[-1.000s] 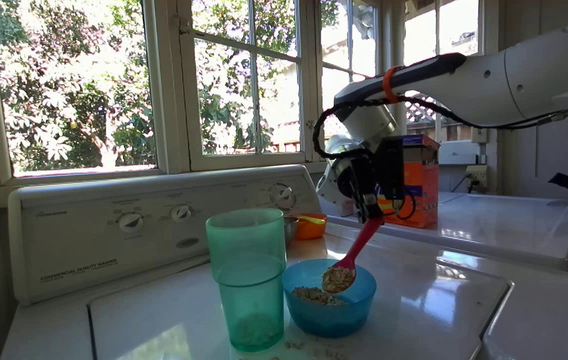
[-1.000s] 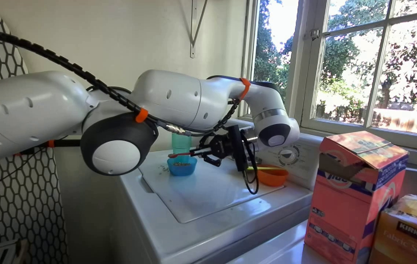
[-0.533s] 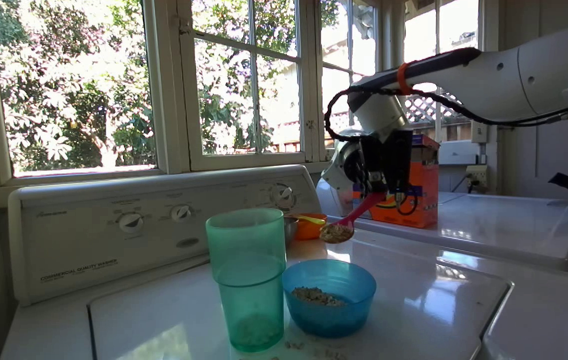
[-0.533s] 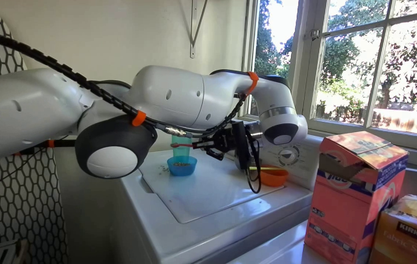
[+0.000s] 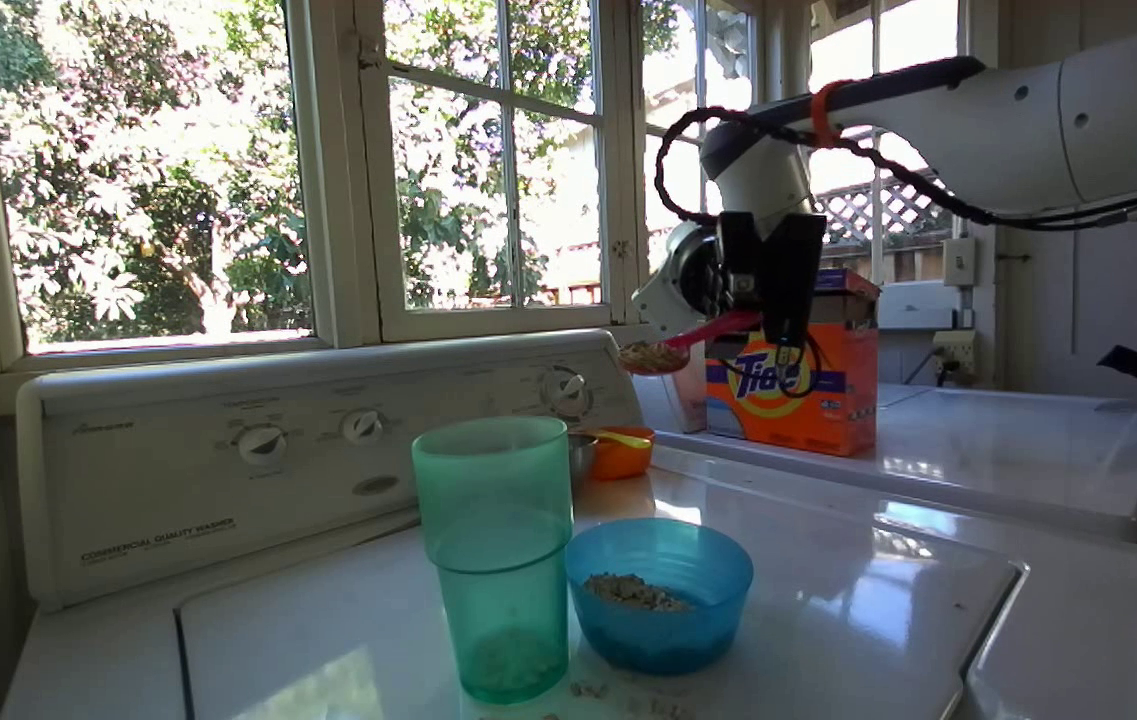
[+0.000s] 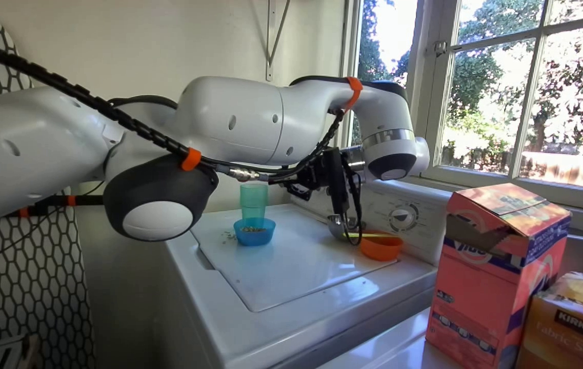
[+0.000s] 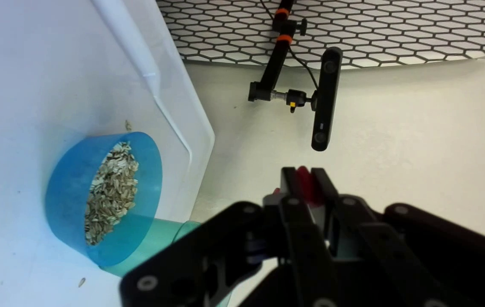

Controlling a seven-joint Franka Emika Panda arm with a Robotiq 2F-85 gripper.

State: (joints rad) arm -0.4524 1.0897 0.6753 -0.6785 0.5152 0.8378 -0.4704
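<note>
My gripper is shut on the handle of a pink-red spoon, which shows red between the fingertips in the wrist view. Flaky oats fill the spoon's bowl, held almost level in the air. Below it a blue bowl sits on the white washer lid, with loose oats inside. A tall translucent green cup stands upright beside the bowl, with some pale flakes visible at its bottom. In an exterior view the arm hides most of the spoon, while the green cup and blue bowl stay visible.
An orange bowl with a yellow utensil stands near the control panel, beside a metal bowl. On the neighbouring machine are a Tide box and a Kirkland box. A camera hangs on a stand.
My gripper has risen away from the blue bowl, carrying the loaded spoon up. The spoon has gone from pointing steeply down to nearly level. Bowl and cup have stayed put.
</note>
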